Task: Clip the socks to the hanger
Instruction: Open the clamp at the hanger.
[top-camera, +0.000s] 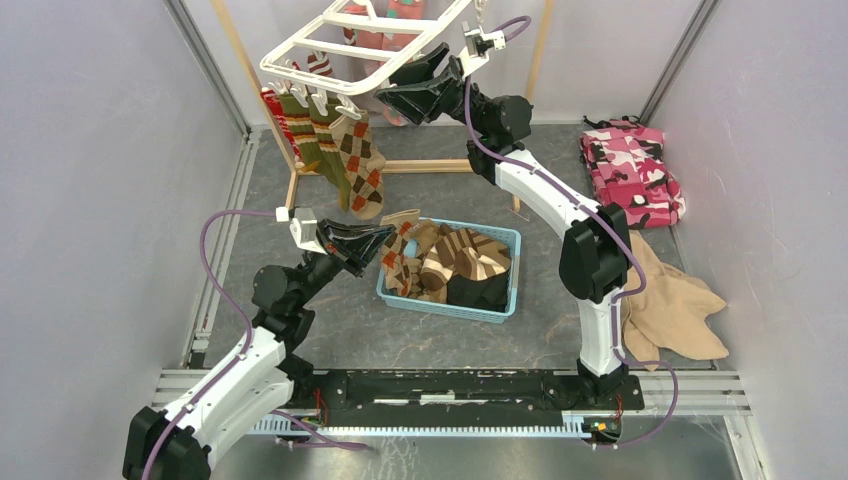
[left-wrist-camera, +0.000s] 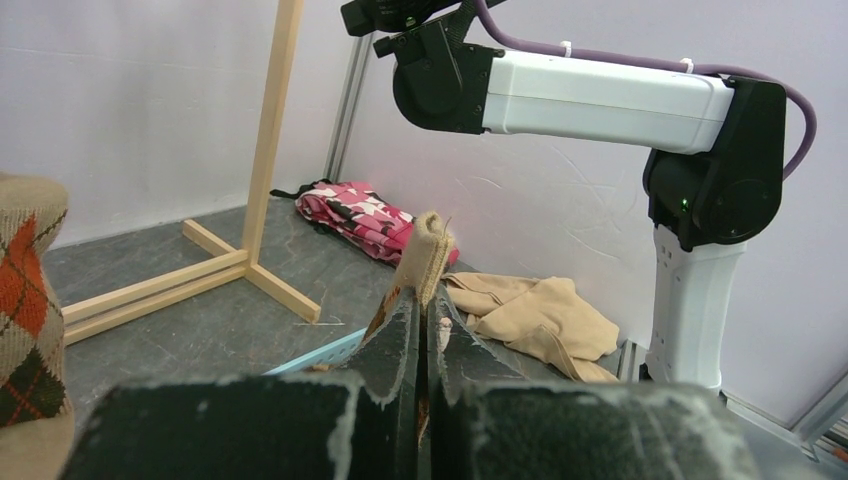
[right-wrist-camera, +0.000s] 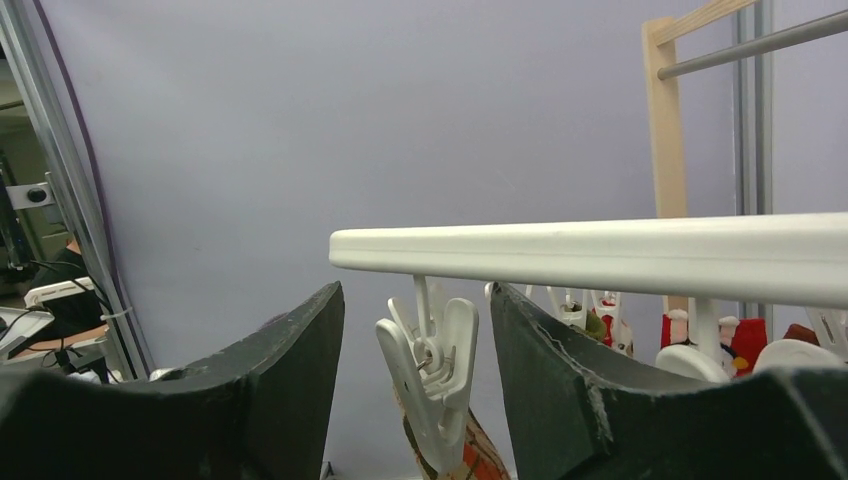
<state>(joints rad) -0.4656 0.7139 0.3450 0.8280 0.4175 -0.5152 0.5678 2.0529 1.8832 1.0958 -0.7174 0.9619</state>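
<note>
We note the left gripper (left-wrist-camera: 424, 310) clamped on a tan sock (left-wrist-camera: 428, 245) by its cuff, its length trailing into the basket (top-camera: 517, 270) mid-table (top-camera: 420, 340), while the right gripper (right-wrist-camera: 415, 300), jaws apart astride a clip (right-wrist-camera: 432, 375) under the hanger (right-wrist-camera: 600, 255) rim at the far edge, waits above and beyond it.

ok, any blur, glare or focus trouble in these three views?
Top external: even soft light, faint shadows, sharp throughout. Left wrist: own jaws blurred up close, the sock pinched between them sharper. Right wrist: white hanger rail bright, nearly featureless; clip in focus, jaws soft.
</note>
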